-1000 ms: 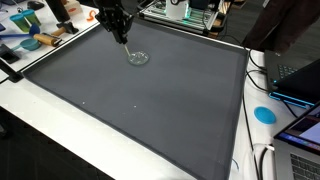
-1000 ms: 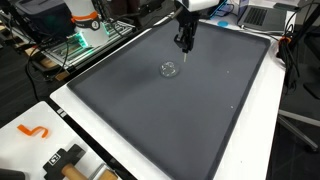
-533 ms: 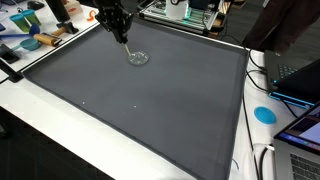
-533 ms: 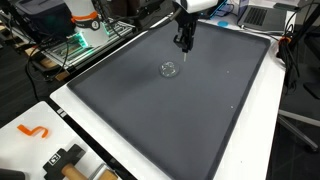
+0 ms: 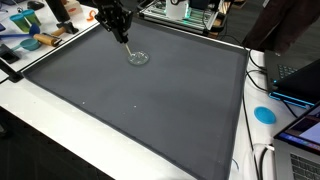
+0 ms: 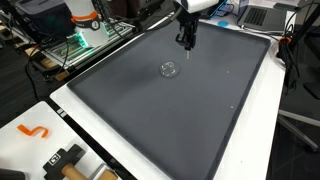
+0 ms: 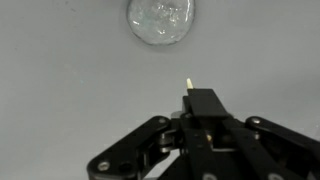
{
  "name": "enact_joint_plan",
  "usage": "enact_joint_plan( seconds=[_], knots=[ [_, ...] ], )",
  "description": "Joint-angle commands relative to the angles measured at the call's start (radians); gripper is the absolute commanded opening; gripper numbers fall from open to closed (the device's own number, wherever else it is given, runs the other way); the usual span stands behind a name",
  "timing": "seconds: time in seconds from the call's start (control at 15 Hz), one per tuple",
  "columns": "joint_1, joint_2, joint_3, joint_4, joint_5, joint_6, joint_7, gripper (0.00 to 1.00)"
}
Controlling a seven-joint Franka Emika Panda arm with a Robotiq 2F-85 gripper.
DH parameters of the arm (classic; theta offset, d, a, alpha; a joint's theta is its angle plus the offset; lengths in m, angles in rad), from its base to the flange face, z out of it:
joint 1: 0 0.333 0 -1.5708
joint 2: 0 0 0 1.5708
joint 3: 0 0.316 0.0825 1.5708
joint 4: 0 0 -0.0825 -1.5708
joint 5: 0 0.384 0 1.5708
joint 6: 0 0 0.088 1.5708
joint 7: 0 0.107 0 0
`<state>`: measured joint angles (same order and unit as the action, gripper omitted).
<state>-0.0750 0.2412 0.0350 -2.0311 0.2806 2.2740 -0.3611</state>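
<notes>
While the tool (image 7: 203,104) is held shut on a thin stick (image 7: 188,85) above the grey mat (image 5: 150,110), the clear disc (image 7: 160,20) lies just ahead of the stick's tip, with a gap between them. If lowered carelessly, the stick could be jammed against the mat and twisted loose.

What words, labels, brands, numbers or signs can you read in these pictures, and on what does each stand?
None can be read.
The mat, the clear disc and the gripper with its stick bear no print.
The orange piece is a bent shape, not a figure.
Edge clutter is too small to read.
</notes>
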Motion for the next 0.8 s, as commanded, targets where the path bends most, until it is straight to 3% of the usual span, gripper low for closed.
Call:
enact_joint_plan(
  seconds=[0.0,0.73],
  knots=[
    [-0.041,-0.011,0.021,0.009,0.119,-0.053,-0.116,0.03],
    [-0.101,0.012,-0.004,0.045,0.326,-0.243,-0.313,0.03]
  ],
)
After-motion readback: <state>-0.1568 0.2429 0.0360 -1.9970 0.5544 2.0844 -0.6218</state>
